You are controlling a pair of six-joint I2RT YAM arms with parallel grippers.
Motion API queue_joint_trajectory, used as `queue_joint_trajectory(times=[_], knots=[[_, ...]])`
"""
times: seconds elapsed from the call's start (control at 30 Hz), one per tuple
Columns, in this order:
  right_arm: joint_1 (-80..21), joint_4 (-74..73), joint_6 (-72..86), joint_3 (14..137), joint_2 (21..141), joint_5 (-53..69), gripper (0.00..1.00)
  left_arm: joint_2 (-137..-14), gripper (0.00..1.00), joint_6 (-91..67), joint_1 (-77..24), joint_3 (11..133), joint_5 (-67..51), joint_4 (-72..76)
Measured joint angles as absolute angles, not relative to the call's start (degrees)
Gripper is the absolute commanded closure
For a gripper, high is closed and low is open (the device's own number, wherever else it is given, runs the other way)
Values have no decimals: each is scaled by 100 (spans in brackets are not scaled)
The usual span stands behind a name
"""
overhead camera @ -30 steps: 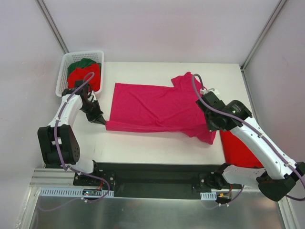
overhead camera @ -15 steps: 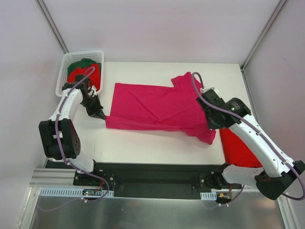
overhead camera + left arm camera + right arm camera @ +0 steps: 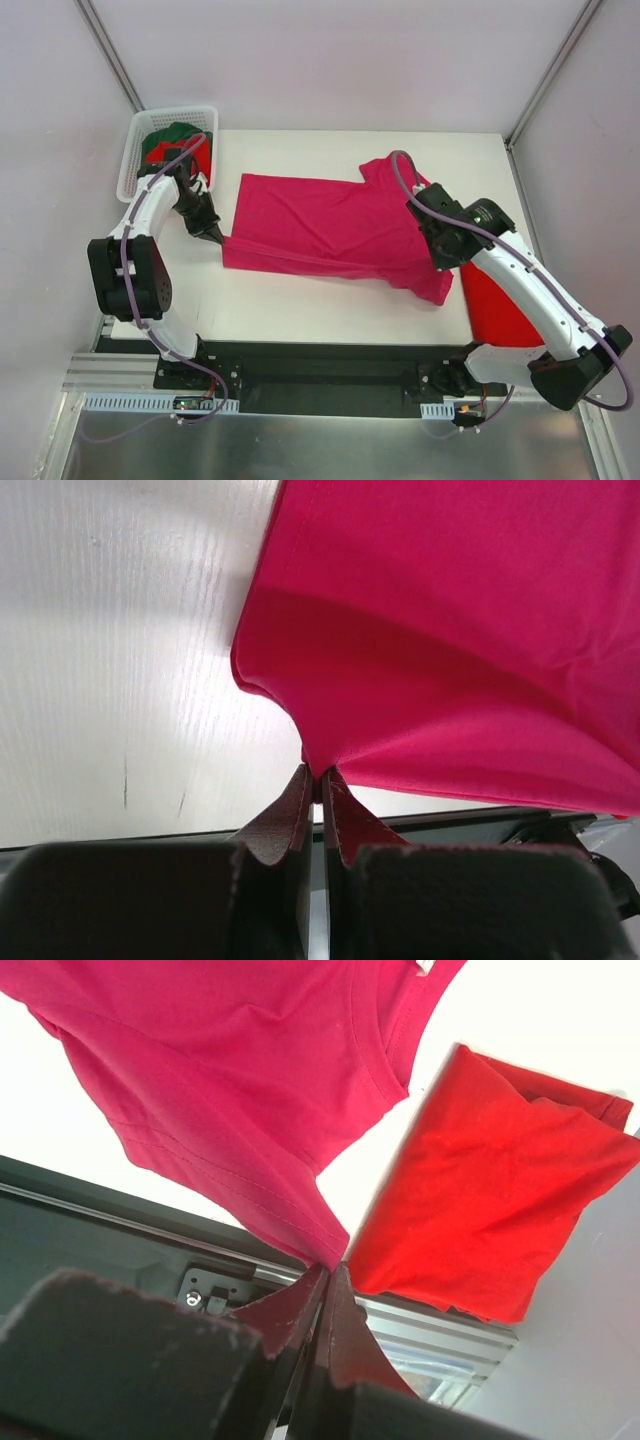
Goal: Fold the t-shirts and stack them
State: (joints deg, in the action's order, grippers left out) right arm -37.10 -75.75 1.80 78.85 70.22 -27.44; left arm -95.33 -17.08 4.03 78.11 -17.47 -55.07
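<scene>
You are holding the soft magenta-pink short-sleeved t-shirt (image 3: 320,225) at two places, and it is lying spread across the middle of the white tabletop (image 3: 300,305). Your left hand (image 3: 320,780) is pinching the near hem corner, with its fingers fully closed on the cloth. Your right hand (image 3: 330,1268) is closed in the same way on a near corner at the sleeve side. I judge that you are gripping these two near corners so that the near edge can be lifted as one line and carried over for a fold.

The top view is giving you the whole layout. The folded bright red t-shirt (image 3: 497,308) is lying at the right edge as the start of the stack. The white plastic lattice basket (image 3: 130,165) is standing at the far left, with a dark green t-shirt (image 3: 172,131) inside. The wrist views are showing what the arms are hiding from above: the cloth is really caught between the closed tips and is pulling up into a small tent at each pinch.
</scene>
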Motion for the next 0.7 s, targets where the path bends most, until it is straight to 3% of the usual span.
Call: queue_joint_trajectory(times=[0.7], knots=[[-3148, -7572, -451, 8173, 7686, -2320, 99, -10217, 100, -1710, 268, 8589, -1603, -5603]])
